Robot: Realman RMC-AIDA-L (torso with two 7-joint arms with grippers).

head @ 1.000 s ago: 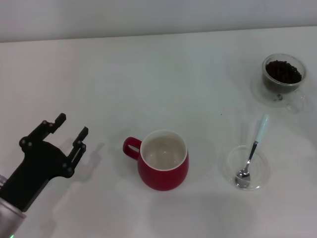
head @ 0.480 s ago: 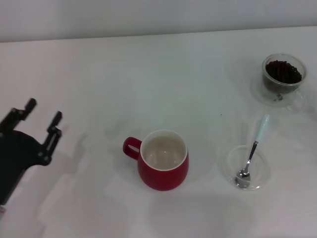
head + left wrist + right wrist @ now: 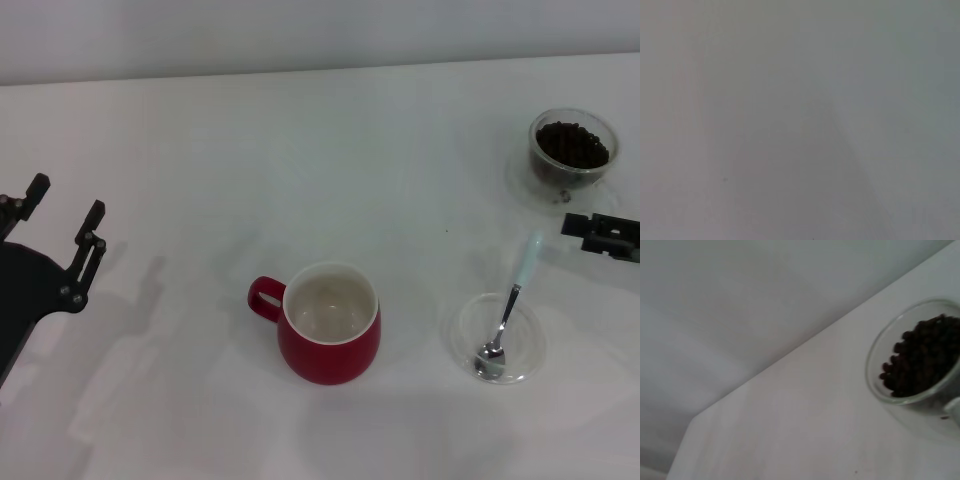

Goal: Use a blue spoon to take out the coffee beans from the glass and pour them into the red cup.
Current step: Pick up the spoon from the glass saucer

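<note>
White desk carries all items. Red cup stands near the middle of the front edge, empty, loop handle toward the left edge. Blue spoon lies toward the front right — metal bowl resting in a flat clear dish, pale handle angled out over the rim toward the far edge. Glass stands near the far right corner, holding the coffee beans. Left gripper hangs at the left edge — fingers spread apart, holding nothing. Right gripper shows at the right edge, between glass and dish; finger state cannot be determined.
</note>
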